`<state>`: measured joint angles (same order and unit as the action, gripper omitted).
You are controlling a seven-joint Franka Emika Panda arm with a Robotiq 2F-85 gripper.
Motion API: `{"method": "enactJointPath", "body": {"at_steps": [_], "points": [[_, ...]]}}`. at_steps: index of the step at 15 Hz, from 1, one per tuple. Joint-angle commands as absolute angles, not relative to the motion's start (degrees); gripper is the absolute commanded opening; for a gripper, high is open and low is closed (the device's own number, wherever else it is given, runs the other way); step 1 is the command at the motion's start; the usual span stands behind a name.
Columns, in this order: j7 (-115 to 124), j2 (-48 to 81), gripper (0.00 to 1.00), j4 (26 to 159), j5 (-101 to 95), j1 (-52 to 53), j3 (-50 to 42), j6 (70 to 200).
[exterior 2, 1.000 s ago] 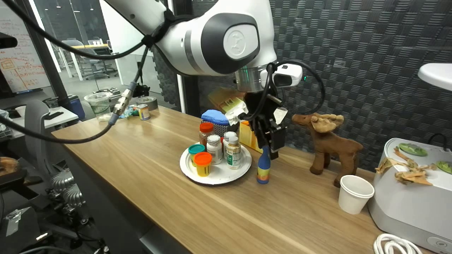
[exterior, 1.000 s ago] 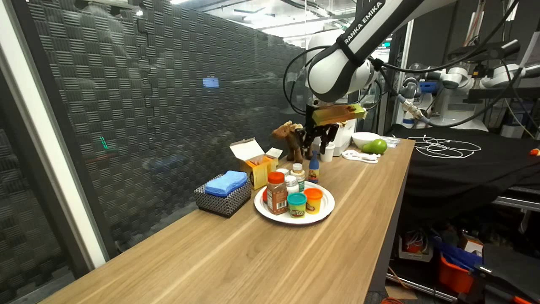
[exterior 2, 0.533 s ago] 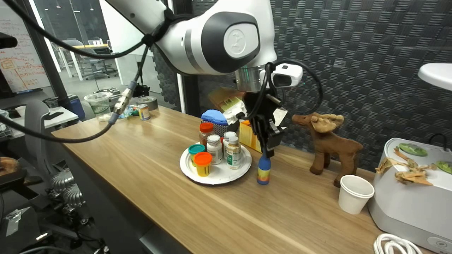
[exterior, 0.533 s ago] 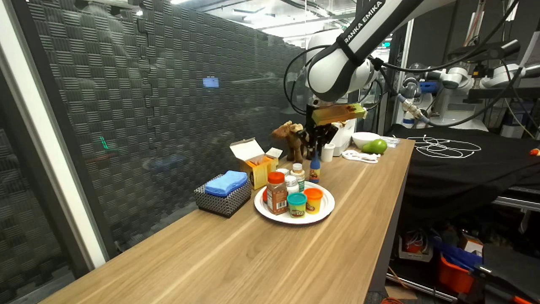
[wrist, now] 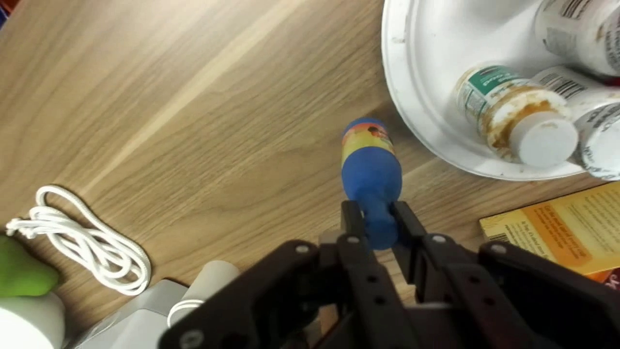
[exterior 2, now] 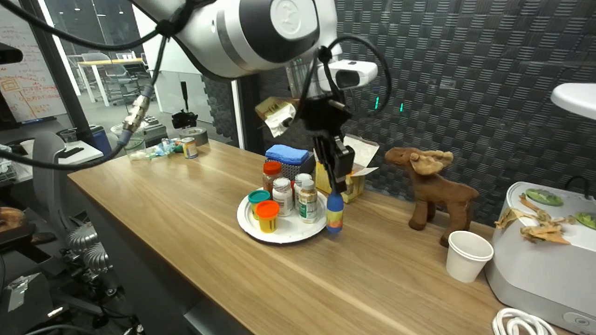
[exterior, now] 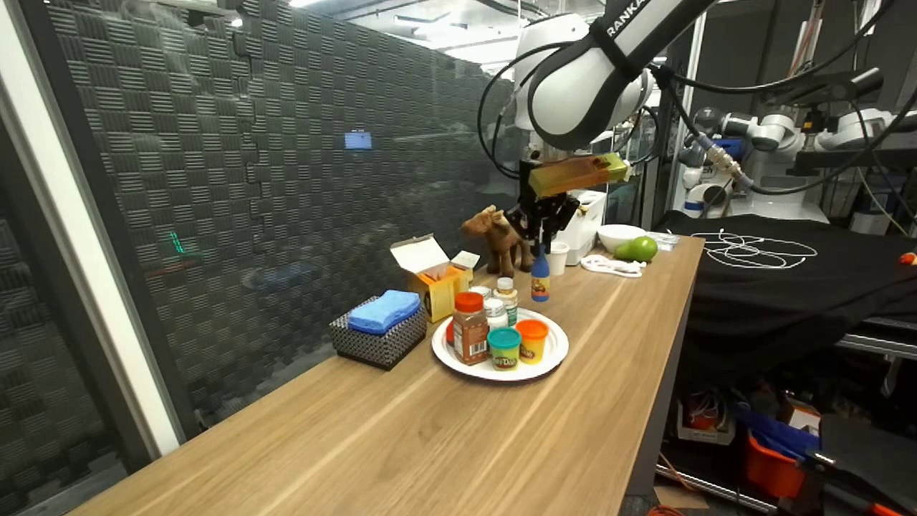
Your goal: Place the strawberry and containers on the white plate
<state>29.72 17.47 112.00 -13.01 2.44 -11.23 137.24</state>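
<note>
place: robotics lab | robot arm (exterior: 573,100) | another arm (exterior: 776,136) behind | panelled wall (exterior: 286,208) | scribbled whiteboard (exterior 2: 39,102)

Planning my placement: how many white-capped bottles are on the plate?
3: in an exterior view, the green-labelled bottle nearest the blue bottle, a white bottle near the orange-lidded tub, a third bottle partly hidden behind them. Others may be hidden.

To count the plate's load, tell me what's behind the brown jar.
In an exterior view, a red thing, possibly the strawberry, shows behind the brown jar; the jar covers the rest, hiding its full shape.
</note>
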Motion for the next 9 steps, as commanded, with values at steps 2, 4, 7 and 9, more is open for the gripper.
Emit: {"method": "enactJointPath", "body": {"at_steps": [2, 4, 7, 9], "points": [[35.85, 9.07, 0.05, 119.25, -18.50, 5.73, -9.61, 135.03], [37.38, 7.35, 0.05, 121.51, -18.92, 5.97, -7.98, 134.55], [38.54, 6.38, 0.05, 124.26, -17.43, 5.32, -5.99, 135.73], [38.09, 6.59, 0.05, 125.33, -16.43, 4.78, -5.32, 137.18]]}}
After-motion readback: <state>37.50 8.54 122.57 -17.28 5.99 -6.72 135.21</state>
